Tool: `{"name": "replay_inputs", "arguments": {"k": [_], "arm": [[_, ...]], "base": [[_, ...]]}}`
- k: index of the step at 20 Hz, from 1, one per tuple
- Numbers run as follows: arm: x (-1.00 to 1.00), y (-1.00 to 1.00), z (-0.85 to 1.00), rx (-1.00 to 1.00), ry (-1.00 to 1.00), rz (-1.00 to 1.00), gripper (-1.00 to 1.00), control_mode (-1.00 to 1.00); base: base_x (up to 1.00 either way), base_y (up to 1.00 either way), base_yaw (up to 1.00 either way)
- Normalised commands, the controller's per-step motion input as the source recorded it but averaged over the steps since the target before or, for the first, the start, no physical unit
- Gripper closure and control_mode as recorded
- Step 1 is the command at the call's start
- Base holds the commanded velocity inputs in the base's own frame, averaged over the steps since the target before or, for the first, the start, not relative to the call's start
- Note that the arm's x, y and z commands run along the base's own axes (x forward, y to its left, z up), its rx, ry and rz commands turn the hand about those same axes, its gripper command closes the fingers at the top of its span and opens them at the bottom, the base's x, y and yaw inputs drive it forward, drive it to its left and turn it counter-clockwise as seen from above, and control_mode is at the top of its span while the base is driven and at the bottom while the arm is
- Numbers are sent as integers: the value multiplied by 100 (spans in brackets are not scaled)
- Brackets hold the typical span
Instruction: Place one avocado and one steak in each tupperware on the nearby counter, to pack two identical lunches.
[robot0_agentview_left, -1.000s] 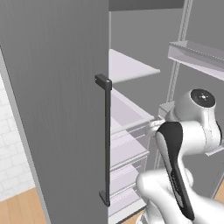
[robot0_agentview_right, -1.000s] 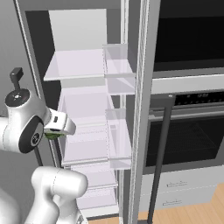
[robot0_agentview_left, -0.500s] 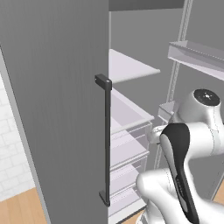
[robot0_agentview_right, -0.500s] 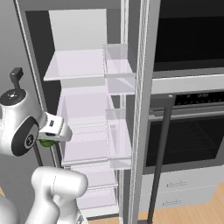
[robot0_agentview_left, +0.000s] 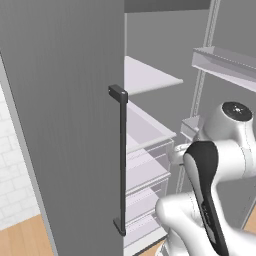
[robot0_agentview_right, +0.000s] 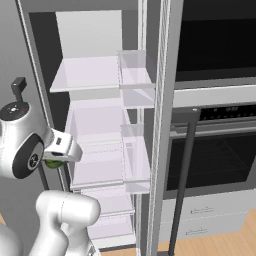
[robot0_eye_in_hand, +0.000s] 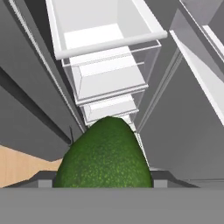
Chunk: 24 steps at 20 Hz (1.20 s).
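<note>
The tool (robot0_agentview_right: 54, 159) sits just in front of the open fridge (robot0_agentview_right: 100, 125), level with its middle drawers, and it is clamped on the avocado (robot0_eye_in_hand: 104, 156). From the hand camera the dark green, pebbled fruit bulges up between the finger tips, with a grey tip just visible at each of its sides. In the right base view a sliver of the same green peeks out beneath the white hand, close to the fridge's left wall. Beyond the avocado, the hand camera looks down a stack of clear fridge drawers (robot0_eye_in_hand: 109, 74), the uppermost one white-rimmed and open at the top; a strip of wooden floor (robot0_eye_in_hand: 22, 164) shows to the left of the fruit. The fridge door (robot0_agentview_left: 65, 125) stands open on the left side of the fridge, its long dark handle (robot0_agentview_left: 121, 165) running vertically. Pale shelves (robot0_agentview_right: 87, 72) and clear door bins (robot0_agentview_right: 137, 70) line the fridge's inside. To the right of the fridge stands a black wall oven (robot0_agentview_right: 215, 145) with a light grey bar handle.
</note>
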Motion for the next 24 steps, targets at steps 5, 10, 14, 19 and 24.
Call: {"name": "replay_inputs", "arguments": {"k": [5, 10, 14, 19, 24], "arm": [[-15, 0, -4, 0, -1, 0, 100, 100], [0, 0, 0, 0, 0, 0, 100, 100], [0, 0, 0, 0, 0, 0, 100, 100], [0, 0, 0, 0, 0, 0, 100, 100], [0, 0, 0, 0, 0, 0, 100, 100]], "base": [[-76, -1, -2], [-100, -18, -29], [-32, -57, -58], [-1, -81, -61], [2, -88, -68]]}}
